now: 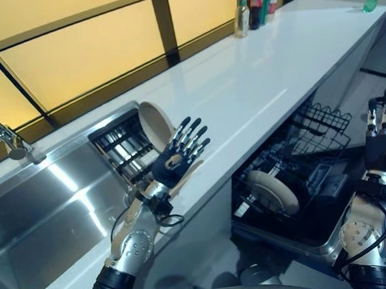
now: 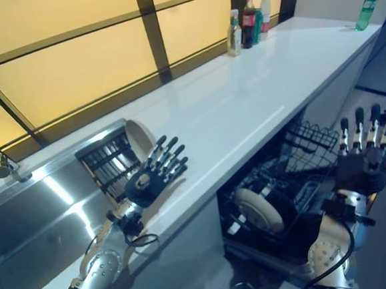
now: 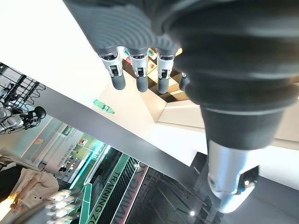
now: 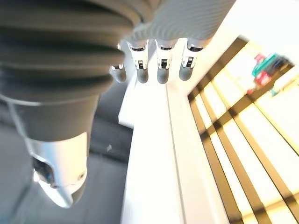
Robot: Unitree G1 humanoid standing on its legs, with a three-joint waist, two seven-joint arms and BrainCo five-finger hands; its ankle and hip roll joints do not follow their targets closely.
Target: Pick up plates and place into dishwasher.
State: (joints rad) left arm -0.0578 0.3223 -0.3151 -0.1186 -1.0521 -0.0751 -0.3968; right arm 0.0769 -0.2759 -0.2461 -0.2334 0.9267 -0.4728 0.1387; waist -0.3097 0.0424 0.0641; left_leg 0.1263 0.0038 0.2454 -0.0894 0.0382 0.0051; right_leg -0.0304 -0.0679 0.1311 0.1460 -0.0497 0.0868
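White desk (image 1: 255, 79): left hand (image 1: 179, 155), fingers spread and empty, nears the plate (image 1: 155, 125) in the sink rack (image 1: 116, 147); right hand (image 2: 364, 154), open and empty, moves beside the dishwasher (image 1: 297, 196). Grasp comes next.

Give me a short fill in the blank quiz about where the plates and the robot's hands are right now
One plate stands on edge in the rack in the ____. Another plate already sits in the open ____ below the counter. The left hand is raised near the sink plate with its fingers ____. The right hand holds ____.

Answers: sink; dishwasher; open; nothing
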